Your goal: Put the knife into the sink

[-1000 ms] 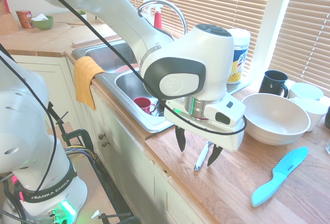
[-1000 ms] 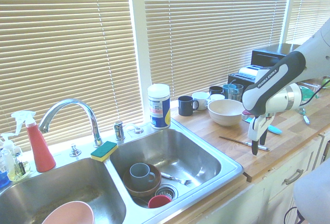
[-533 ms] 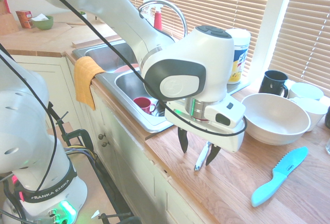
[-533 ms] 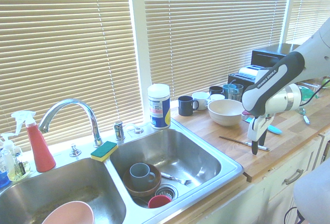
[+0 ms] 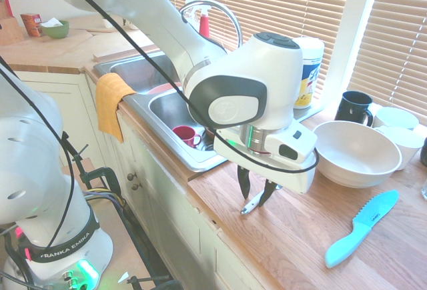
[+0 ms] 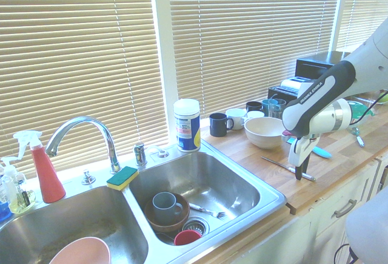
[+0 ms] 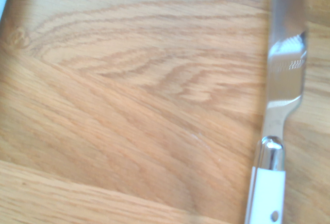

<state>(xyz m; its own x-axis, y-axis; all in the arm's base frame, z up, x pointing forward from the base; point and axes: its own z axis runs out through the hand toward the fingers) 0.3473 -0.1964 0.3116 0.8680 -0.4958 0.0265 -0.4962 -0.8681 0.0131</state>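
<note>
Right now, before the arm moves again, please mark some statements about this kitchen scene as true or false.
1. The knife is outside the sink. True.
2. The blue knife lies in the sink. False: it lies on the counter, near the white bowl.
3. The gripper is at the knife and points down. True.
4. The sink basin beside the counter is empty. False: it holds, among other things, a mug and a red cup.
5. A yellow cloth hangs over the front edge by the sink. True.
</note>
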